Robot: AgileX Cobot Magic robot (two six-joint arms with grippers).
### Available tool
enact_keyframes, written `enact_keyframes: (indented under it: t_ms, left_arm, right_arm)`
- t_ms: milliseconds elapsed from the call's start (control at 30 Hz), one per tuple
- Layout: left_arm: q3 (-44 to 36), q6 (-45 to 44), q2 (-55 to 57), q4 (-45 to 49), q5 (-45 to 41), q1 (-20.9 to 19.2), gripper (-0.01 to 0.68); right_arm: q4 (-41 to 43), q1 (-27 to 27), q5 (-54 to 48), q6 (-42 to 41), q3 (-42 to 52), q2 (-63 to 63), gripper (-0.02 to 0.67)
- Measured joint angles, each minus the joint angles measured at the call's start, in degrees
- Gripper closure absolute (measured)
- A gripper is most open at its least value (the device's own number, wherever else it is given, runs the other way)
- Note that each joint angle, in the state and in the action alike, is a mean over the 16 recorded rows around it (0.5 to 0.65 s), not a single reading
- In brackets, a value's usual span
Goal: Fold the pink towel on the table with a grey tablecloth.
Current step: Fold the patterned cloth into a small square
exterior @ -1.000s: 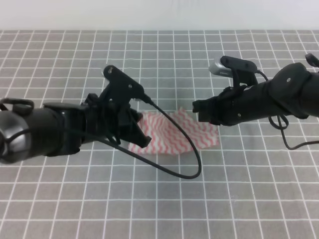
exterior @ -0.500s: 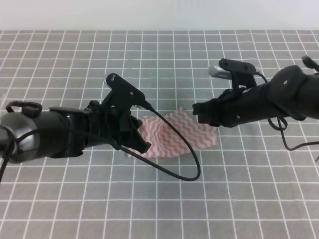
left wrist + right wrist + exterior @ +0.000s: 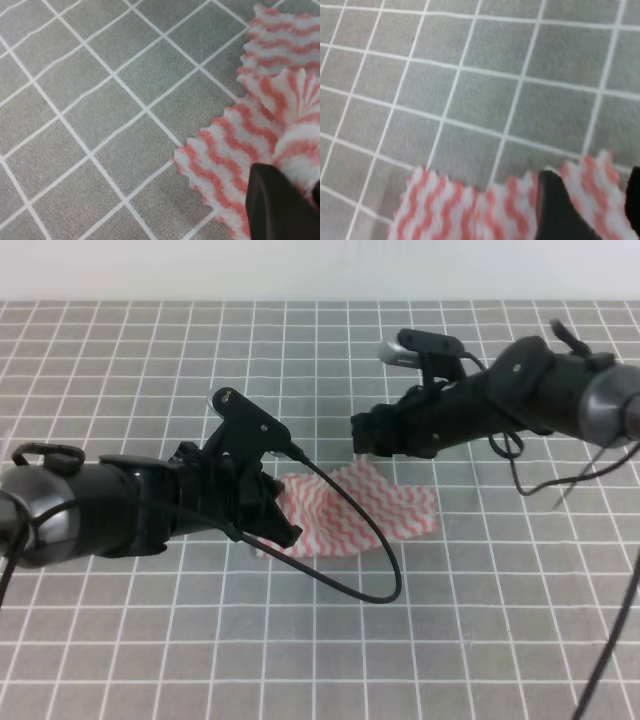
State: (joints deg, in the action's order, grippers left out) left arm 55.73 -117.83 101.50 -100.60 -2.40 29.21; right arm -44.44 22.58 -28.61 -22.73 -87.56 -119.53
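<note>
The pink towel (image 3: 365, 505) lies rumpled near the middle of the table with a grey tablecloth (image 3: 120, 350). My left gripper (image 3: 284, 531) sits at the towel's left edge. In the left wrist view the pink towel (image 3: 230, 150) puckers up into a ridge against the dark fingers (image 3: 280, 207), so my left gripper (image 3: 302, 182) looks shut on that edge. My right gripper (image 3: 363, 439) hovers just past the towel's far corner. In the right wrist view the right gripper (image 3: 595, 187) has its fingers (image 3: 559, 210) apart, with the blurred pink towel (image 3: 470, 215) below them.
A black cable (image 3: 385, 565) loops from the left arm across the towel's front edge onto the cloth. Another cable (image 3: 560, 485) hangs behind the right arm. Grid-lined grey cloth stretches on all sides.
My right arm has swung up and to the left, away from the towel's right side toward its far corner. The left arm shifted slightly left at first, then stayed. The towel has barely moved.
</note>
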Motion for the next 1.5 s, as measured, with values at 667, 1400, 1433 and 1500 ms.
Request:
enact_keyframes:
  t_ms: [667,1400,1433,1500]
  left_arm:
    - [0.0,-0.03,-0.09,-0.1,0.02,-0.01,0.675]
    - [0.0,-0.08,-0.07,-0.1,-0.01,-0.01,0.675]
    - [0.0,-0.09,-0.07,-0.06,0.02,-0.01,0.675]
    - [0.0,-0.12,-0.04,-0.03,0.05,0.0,0.675]
  right_arm:
    - [2.97,0.0,-3.58,0.16,-11.13,-10.04,0.368]
    - [8.39,-0.1,-6.39,1.38,-11.45,-10.29,0.573]
    - [8.68,-0.1,-6.44,1.48,-11.46,-10.27,0.583]
    - [9.24,-0.1,-6.75,1.74,-11.47,-10.2,0.608]
